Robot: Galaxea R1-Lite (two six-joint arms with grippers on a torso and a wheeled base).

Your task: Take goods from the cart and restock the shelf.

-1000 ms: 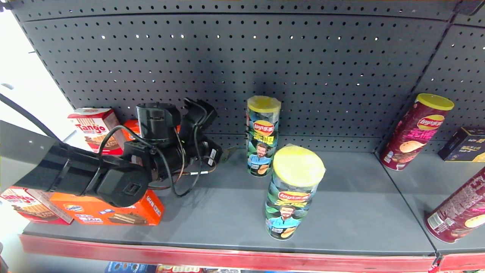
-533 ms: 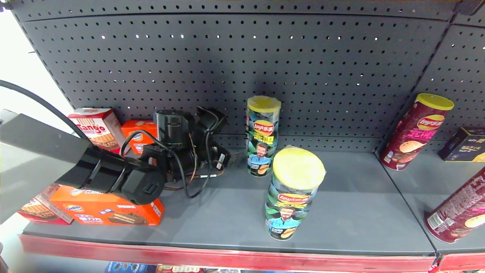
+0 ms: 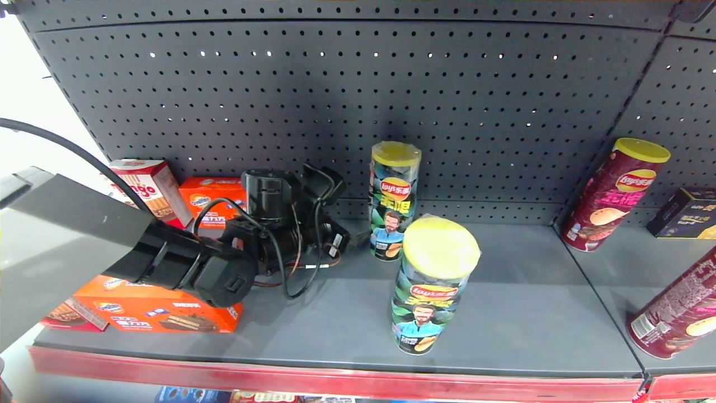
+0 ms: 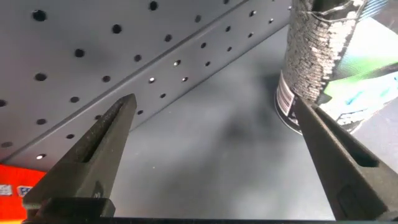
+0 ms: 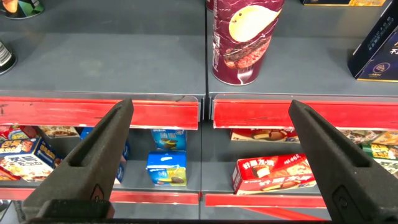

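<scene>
Two green chip cans with yellow lids stand on the grey shelf [image 3: 531, 302]: one at the back [image 3: 394, 201] near the pegboard, one nearer the front [image 3: 433, 285]. My left gripper [image 3: 358, 238] lies low over the shelf just left of the back can. In the left wrist view, the left gripper [image 4: 212, 102] is open, with the back can [image 4: 323, 56] right by one fingertip [image 4: 305, 115]. My right gripper [image 5: 210, 107] is open and empty, out in front of the shelf's red edge [image 5: 155, 112], facing a maroon chip can [image 5: 245, 37].
Orange biscuit boxes [image 3: 151, 310] [image 3: 212, 201] and a red wafer box [image 3: 148, 187] sit on the shelf's left, under and behind my left arm. Maroon cans [image 3: 612, 196] [image 3: 677, 313] and a dark box [image 3: 682, 212] stand on the right. Bare shelf lies between the green and maroon cans.
My left arm has slid to the right along the shelf toward the back green can. That can has shifted slightly to the right.
</scene>
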